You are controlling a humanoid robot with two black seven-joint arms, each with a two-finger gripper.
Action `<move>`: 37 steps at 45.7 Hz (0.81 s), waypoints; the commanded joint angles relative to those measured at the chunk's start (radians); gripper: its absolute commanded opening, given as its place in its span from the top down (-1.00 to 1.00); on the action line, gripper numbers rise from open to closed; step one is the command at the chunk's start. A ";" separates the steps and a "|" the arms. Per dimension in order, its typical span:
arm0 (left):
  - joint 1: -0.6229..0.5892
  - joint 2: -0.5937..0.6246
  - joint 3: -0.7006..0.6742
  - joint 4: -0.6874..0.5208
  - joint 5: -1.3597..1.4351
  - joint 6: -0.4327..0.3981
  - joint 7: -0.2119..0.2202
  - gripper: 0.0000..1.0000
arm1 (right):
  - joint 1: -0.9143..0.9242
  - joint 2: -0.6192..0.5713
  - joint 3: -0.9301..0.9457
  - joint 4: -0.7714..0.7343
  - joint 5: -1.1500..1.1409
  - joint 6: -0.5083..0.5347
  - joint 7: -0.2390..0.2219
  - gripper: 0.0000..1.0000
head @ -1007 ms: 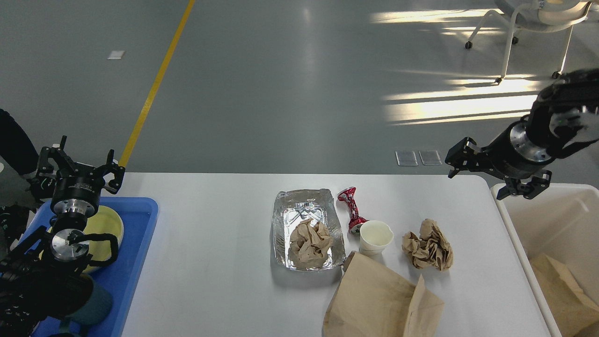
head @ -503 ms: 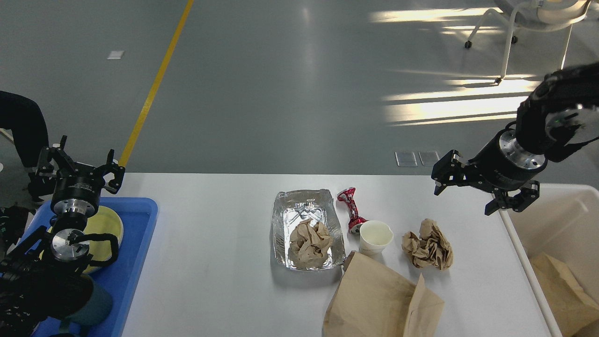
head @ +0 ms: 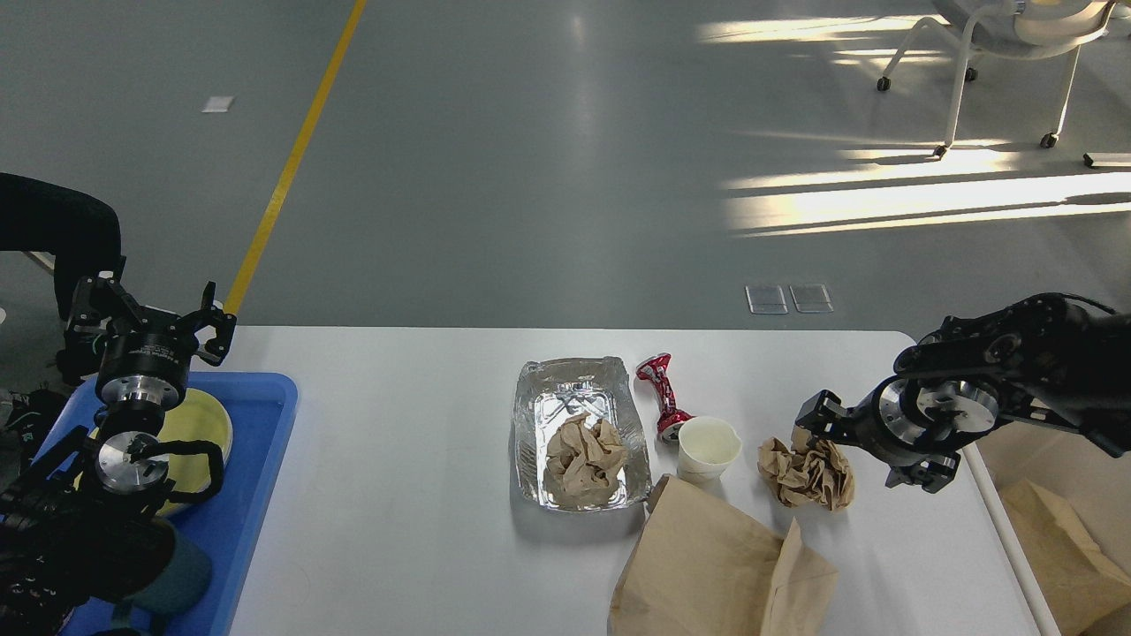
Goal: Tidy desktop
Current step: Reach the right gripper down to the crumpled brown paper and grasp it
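The white desktop (head: 406, 495) spans the view. On it lie a foil tray (head: 539, 402) holding a crumpled brown paper ball (head: 583, 455), a crushed red can (head: 663, 389), a white paper cup (head: 709, 446), a second crumpled brown paper ball (head: 806, 473) and a flat brown paper bag (head: 716, 565). My right gripper (head: 870, 450) is open and low over the desktop, its fingers at the right side of the second paper ball. My left gripper (head: 146, 309) is open and empty above the blue tray (head: 256, 495).
The blue tray at the left edge holds a yellow-green plate (head: 203, 424) and a dark teal cup (head: 181, 574). An off-white bin (head: 998, 517) at the right edge holds brown paper (head: 1060, 539). A white chair (head: 998, 44) stands on the floor far back.
My right arm has come down and leftward from above the bin's corner to the desktop, its gripper now beside the loose paper ball. The left arm has not moved.
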State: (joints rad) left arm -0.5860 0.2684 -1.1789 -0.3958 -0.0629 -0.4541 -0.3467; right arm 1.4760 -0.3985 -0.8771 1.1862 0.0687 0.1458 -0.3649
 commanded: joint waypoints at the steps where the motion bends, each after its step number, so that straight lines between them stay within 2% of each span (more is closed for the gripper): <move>1: 0.000 0.000 0.001 0.000 0.000 0.000 0.000 -0.93 | -0.066 0.047 0.009 -0.080 -0.012 -0.002 0.001 -0.97; 12: 0.000 0.000 0.001 0.000 0.000 0.000 0.000 -0.93 | -0.144 0.075 0.055 -0.151 -0.012 -0.003 0.003 -0.95; 19: 0.000 0.000 0.001 0.000 0.000 0.000 0.000 -0.93 | -0.193 0.093 0.067 -0.214 -0.013 -0.028 0.003 -0.73; 24: 0.000 0.000 -0.001 0.000 0.000 0.000 0.000 -0.93 | -0.209 0.095 0.064 -0.208 -0.036 -0.049 0.003 -0.30; 30: 0.000 0.000 0.001 0.000 -0.001 0.000 0.000 -0.93 | -0.213 0.090 0.070 -0.206 -0.105 -0.055 0.001 -0.08; 31: 0.000 0.000 0.001 0.000 0.000 0.000 0.000 -0.93 | -0.213 0.090 0.072 -0.204 -0.105 -0.055 0.001 0.04; 34: 0.000 0.000 0.001 0.000 0.000 0.000 0.000 -0.93 | -0.217 0.087 0.070 -0.204 -0.104 -0.054 0.001 0.74; 36: 0.000 0.000 -0.001 0.000 0.000 0.000 0.000 -0.93 | -0.217 0.087 0.070 -0.204 -0.104 -0.054 0.001 0.98; 37: 0.000 0.000 0.001 0.000 0.000 0.000 0.000 -0.93 | -0.215 0.086 0.070 -0.204 -0.104 -0.054 0.001 1.00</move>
State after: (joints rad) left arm -0.5860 0.2684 -1.1786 -0.3958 -0.0632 -0.4541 -0.3467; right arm 1.2609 -0.3093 -0.8070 0.9811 -0.0327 0.0919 -0.3631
